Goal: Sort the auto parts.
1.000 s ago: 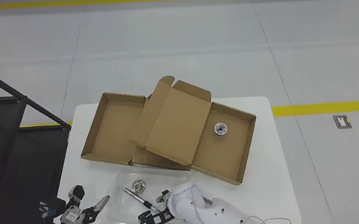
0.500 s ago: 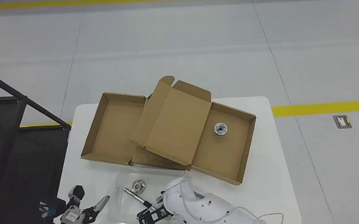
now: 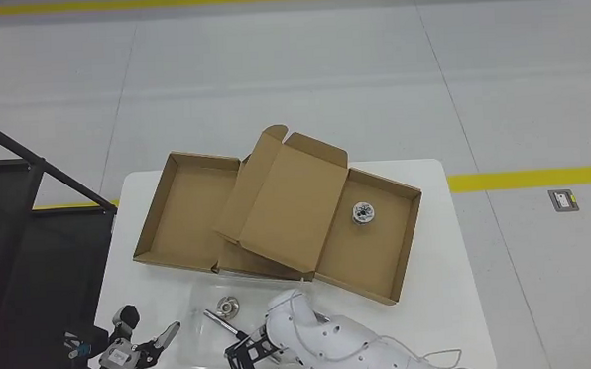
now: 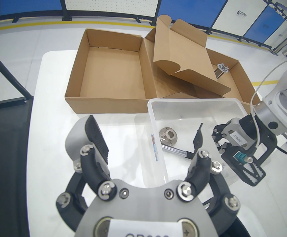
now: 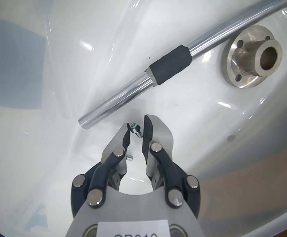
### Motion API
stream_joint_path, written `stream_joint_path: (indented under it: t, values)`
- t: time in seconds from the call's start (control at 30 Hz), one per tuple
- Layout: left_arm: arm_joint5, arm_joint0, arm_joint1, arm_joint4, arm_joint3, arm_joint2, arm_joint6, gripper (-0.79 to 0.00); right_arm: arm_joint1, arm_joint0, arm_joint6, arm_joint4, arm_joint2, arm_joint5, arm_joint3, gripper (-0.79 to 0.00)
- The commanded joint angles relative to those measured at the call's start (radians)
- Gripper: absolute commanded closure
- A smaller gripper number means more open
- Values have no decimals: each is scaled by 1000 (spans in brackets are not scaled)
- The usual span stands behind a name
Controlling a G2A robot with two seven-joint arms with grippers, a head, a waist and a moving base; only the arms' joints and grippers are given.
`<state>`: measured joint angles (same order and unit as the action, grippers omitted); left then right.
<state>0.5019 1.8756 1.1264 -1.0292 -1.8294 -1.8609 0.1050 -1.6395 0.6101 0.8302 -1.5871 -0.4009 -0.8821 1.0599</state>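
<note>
Seen from above, the right gripper (image 3: 242, 361) is down inside a clear plastic bin (image 3: 197, 318) at seven o'clock on the white table (image 3: 440, 307). Its wrist view shows the right gripper (image 5: 137, 124) drawn narrow on a small silver screw (image 5: 135, 130), just off the end of a chrome rod with a black tape band (image 5: 143, 78). A brass-toned metal flange hub (image 5: 253, 58) lies just beside the rod on the bin floor.

The left gripper (image 3: 150, 325) hangs at eight o'clock outside the bin, spread wide and holding nothing. In its own view the left gripper (image 4: 145, 122) straddles the bin wall (image 4: 154, 125).

Two open brown cardboard boxes sit at the table's twelve o'clock side. The left-hand box (image 3: 182, 204) is bare inside. The right-hand box (image 3: 388, 250) holds a toothed silver metal part (image 3: 363, 212) at about two o'clock.
</note>
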Motion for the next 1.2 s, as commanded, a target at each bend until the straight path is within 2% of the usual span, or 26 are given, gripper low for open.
stream_joint_path:
  t: [0.0,0.2,0.3,0.4,0.47,0.6,0.8,0.83,1.1,1.17]
  values:
    - [0,0,0,0,0,0,0,-785,-2,-3,-11,-5,-5,9,1,0]
    - [0,0,0,0,0,0,0,-785,25,16,-96,-51,-60,58,93,0]
    - [0,0,0,0,0,0,0,-785,65,56,-170,-104,-126,103,196,0]
    - [0,0,0,0,0,0,0,-785,120,134,-294,-176,-229,151,347,0]
    - [0,0,0,0,0,0,0,-785,162,202,-432,-230,-308,141,455,0]
    - [0,0,0,0,0,0,0,-785,241,346,-799,-334,-502,151,593,0]
    - [0,0,0,0,0,0,0,-785,306,481,-1311,-383,-691,223,615,0]
    - [0,0,0,0,0,0,0,-785,311,487,-1341,-390,-704,221,605,0]
    - [0,0,0,0,0,0,0,-785,311,487,-1341,-390,-704,221,605,0]
    - [0,0,0,0,0,0,0,-785,310,494,-1307,-387,-698,245,613,0]
